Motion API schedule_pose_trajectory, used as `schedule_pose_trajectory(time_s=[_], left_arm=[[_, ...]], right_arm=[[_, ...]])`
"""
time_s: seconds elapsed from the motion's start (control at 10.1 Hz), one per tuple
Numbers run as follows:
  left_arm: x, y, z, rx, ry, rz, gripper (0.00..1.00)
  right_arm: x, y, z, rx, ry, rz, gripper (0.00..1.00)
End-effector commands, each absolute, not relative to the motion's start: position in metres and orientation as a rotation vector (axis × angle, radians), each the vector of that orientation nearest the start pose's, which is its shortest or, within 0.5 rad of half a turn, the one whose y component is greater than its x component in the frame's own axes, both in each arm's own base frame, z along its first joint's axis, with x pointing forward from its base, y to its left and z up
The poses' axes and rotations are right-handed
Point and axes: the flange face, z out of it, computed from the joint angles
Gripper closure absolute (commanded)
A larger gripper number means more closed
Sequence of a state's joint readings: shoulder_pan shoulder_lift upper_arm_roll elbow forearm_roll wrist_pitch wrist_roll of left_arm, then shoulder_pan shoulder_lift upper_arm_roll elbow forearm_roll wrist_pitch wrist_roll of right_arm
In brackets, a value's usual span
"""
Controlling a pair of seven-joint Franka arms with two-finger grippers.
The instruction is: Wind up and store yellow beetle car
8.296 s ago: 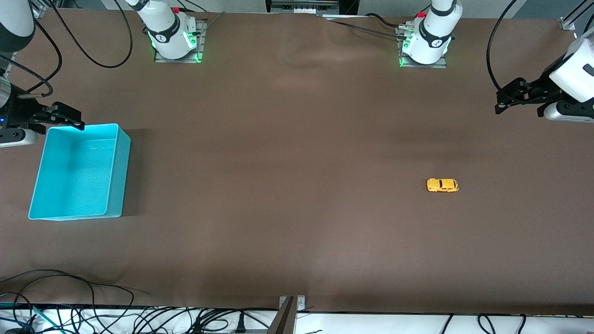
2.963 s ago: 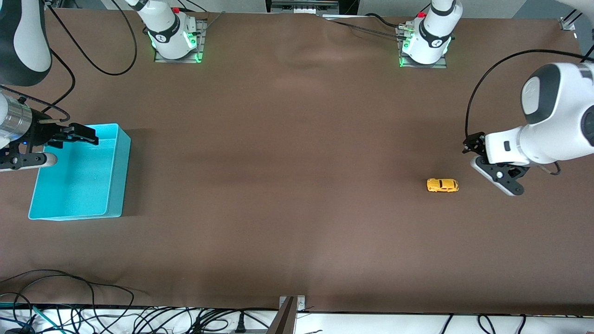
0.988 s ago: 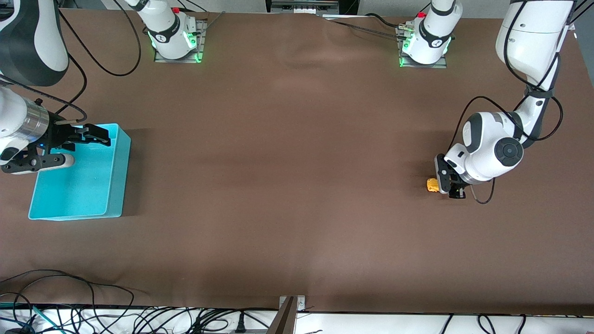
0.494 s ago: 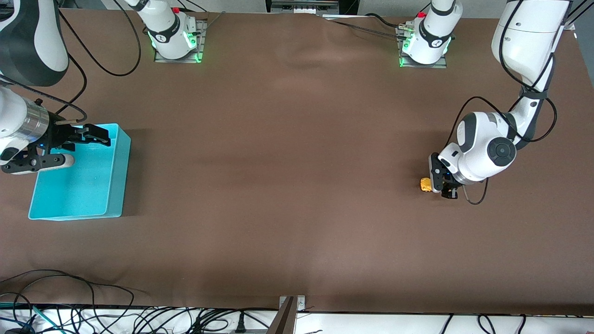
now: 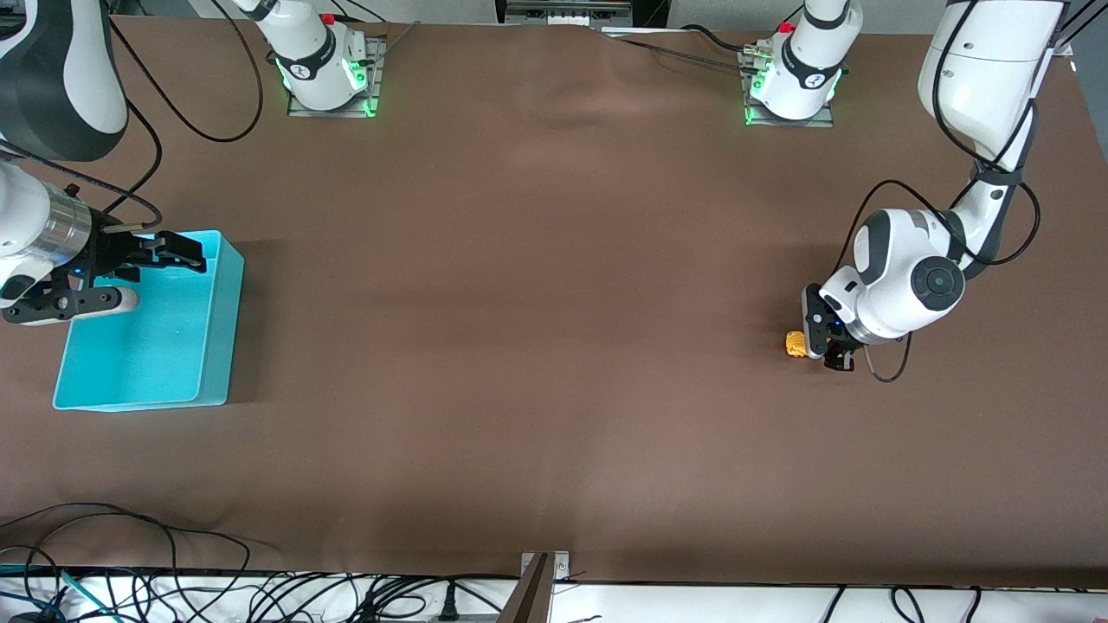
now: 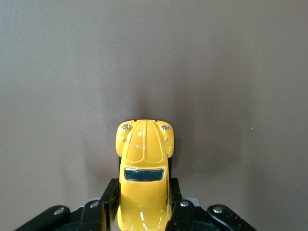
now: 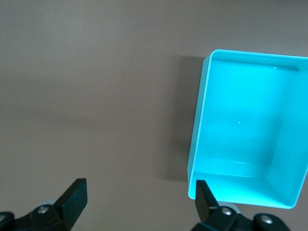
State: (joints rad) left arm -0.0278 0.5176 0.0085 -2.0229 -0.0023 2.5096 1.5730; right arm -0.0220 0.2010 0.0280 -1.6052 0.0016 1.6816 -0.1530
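Front view: the left end effector (image 5: 821, 339) sits low at the middle right of the frame, clenched on the small yellow-orange beetle toy car with a rounded body and dark windows (image 5: 794, 343). Only the car's nose shows there, protruding from the fingers toward the frame's centre, close above the brown bench surface (image 5: 537, 346). In the left wrist view the car (image 6: 143, 178) fills the lower centre of the frame, its rear gripped between the two black fingers (image 6: 109, 202) and its bonnet pointing toward the top of the frame.

The right end effector (image 5: 177, 251) waits at the middle left of the front frame, over the rim of the open turquoise rectangular plastic bin (image 5: 227, 329), its fingers spread wide and holding nothing. The right wrist view shows those fingers (image 7: 74, 195) apart along the lower edge and the bin (image 7: 199, 125) at the right of the frame.
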Motion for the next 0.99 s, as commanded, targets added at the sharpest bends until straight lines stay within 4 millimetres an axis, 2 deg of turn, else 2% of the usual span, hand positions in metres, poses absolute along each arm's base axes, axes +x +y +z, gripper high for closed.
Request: schedule_pose_trajectory(time_s=[0.0,0.2,0.3,0.59,0.69,0.89], left_arm=[[0.595,0.006,0.171,-2.221,2.279,0.072,1.00],[0.593,0.042,0.157,-2.220,2.272,0.125,1.00],[0.591,0.062,0.154,-2.250,2.245,0.133,1.00],[0.593,0.119,0.154,-2.192,2.249,0.172,1.00],[0.592,0.136,0.148,-2.184,2.269,0.178,1.00],[0.594,0.159,0.146,-2.159,2.289,0.170,1.00]], right_arm=[[0.616,0.002,0.504,-3.098,-0.236,0.178,0.00],[0.616,0.001,0.505,-3.099,-0.219,0.176,0.00],[0.616,0.000,0.505,-3.100,-0.220,0.174,0.00],[0.616,0.002,0.505,-3.105,-0.223,0.175,0.00],[0.616,0.001,0.504,-3.099,-0.219,0.176,0.00],[0.616,0.001,0.503,-3.099,-0.219,0.178,0.00]])
